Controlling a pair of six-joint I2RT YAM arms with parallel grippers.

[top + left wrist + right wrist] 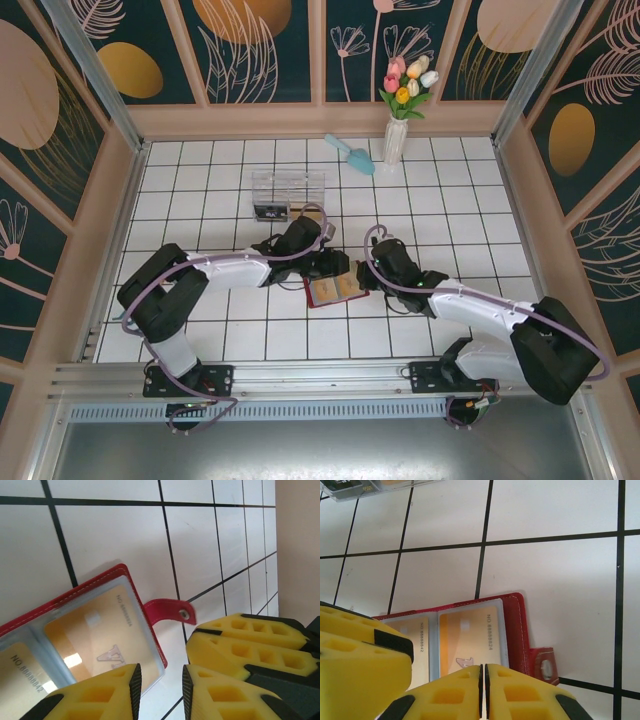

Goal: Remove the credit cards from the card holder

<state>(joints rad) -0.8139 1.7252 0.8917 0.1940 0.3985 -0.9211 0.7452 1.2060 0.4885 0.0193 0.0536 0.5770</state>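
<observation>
The red card holder (333, 291) lies open on the white tiles between both arms. Two gold-tan credit cards (469, 637) sit side by side in its clear sleeves. In the left wrist view I see the holder (85, 592), a gold card (97, 635) and the red strap tab (167, 610) pointing right. My left gripper (160, 690) is open, its left finger over the holder's corner. My right gripper (483, 690) is shut above the right end of the holder (515, 630), with nothing visible between its fingers. From above, the left gripper (330, 264) and right gripper (364, 279) flank the holder.
A clear plastic box (288, 195) stands behind the holder and appears again as a box corner (350, 487). A teal scoop (350, 153) and a white vase of tulips (397, 130) are at the back. Wooden walls (110, 230) ring the tiled floor.
</observation>
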